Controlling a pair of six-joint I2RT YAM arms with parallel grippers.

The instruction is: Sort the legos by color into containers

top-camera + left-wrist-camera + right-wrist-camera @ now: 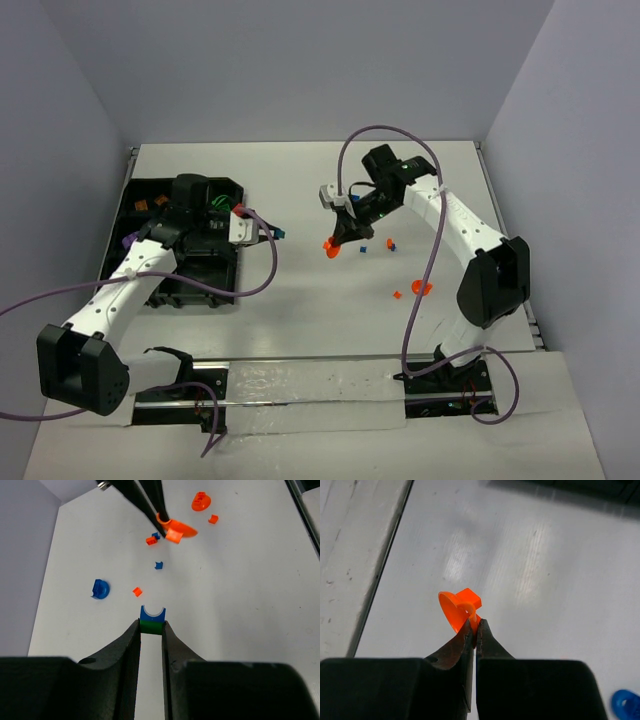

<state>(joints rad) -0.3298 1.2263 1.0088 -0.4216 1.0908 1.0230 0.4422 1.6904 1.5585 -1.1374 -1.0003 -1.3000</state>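
My left gripper [152, 626] is shut on a small blue-and-green lego [152, 619], held well above the white table beside the containers' right edge [278, 233]. The containers are a black divided tray [190, 298] at the left, partly covered by my left arm. My right gripper [476, 625] is shut on an orange rounded lego [458, 608] and holds it above the table's middle [331, 248]. It also shows at the top of the left wrist view [176, 530]. Loose legos lie beyond: a blue rounded piece [100, 588], a small orange brick [137, 591] and a blue brick [159, 565].
More loose pieces lie right of centre: an orange rounded one [421, 288], a small orange brick [397, 294] and blue bricks [390, 243]. The tray holds green [215, 205], orange [145, 203] and purple [128, 240] pieces. Grey walls close in the table's back and sides.
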